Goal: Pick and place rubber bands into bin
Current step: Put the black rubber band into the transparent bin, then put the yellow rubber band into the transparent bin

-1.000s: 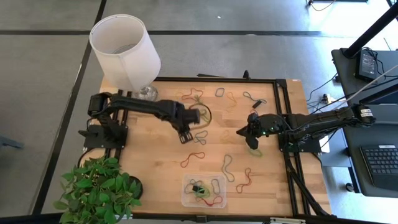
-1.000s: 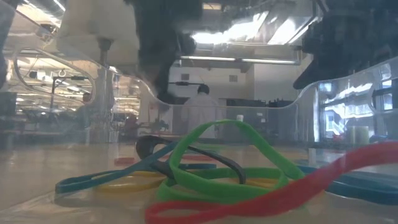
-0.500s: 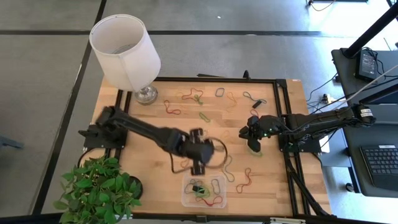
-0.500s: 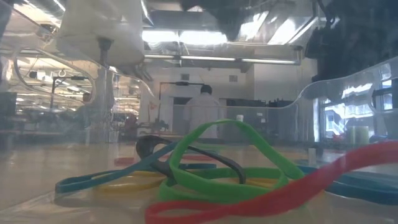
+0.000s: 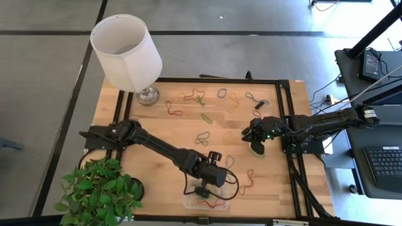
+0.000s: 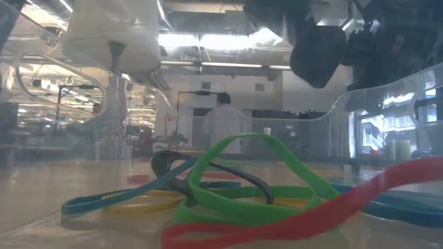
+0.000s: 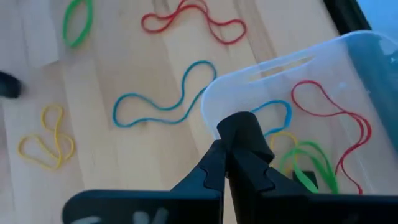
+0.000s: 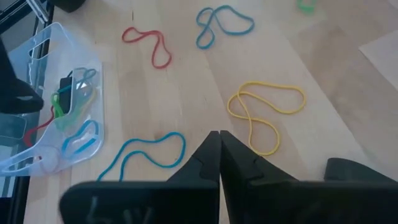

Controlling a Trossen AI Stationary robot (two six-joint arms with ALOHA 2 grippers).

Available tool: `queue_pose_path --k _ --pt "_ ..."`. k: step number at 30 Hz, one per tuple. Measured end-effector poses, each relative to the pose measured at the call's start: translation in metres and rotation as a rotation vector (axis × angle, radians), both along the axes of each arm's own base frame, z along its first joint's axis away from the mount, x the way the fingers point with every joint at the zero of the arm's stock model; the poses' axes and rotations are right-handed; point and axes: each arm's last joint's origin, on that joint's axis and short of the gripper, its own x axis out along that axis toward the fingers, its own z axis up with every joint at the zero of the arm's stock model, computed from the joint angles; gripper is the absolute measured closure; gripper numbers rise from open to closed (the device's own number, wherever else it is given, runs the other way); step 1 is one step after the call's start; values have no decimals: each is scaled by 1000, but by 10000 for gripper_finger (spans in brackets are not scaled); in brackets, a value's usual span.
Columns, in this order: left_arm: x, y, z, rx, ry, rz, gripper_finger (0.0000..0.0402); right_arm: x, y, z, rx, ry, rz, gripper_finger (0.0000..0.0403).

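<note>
The clear bin (image 5: 187,202) stands at the table's near edge and holds several rubber bands, red, green, blue, yellow and black (image 7: 311,165); they fill the low view (image 6: 242,187). My left gripper (image 5: 202,189) hangs over the bin's far rim (image 7: 280,62), fingers shut (image 7: 239,127), and no band shows between them. Loose bands lie flat on the wood: blue (image 7: 165,93), red (image 7: 193,22), yellow (image 8: 267,115), green (image 5: 206,117). My right gripper (image 5: 255,143) is shut (image 8: 217,135) above the table at the right, next to the yellow band, and touches nothing.
A lamp (image 5: 125,50) stands at the far left corner and a potted plant (image 5: 100,191) at the near left. A black frame rail (image 5: 284,119) runs along the right side. A black cable (image 5: 231,182) loops beside my left wrist. A person (image 6: 221,121) stands far behind.
My left gripper has swept from the middle of the table toward the near edge and now hangs over the bin. The bands in the bin have stayed where they were.
</note>
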Motion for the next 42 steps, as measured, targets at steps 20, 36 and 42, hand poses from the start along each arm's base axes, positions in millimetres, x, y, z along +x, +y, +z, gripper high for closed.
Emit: queue_pose_path --k 20,36,42 --pt "11 -8 -15 -173 8 34 289 -1 0 -1 1 13 1 398" --pt "-6 10 10 -143 72 112 308 -1 0 -1 -1 16 2 398" --pt "-18 20 36 -26 28 51 392 -1 0 -1 -2 14 1 398"
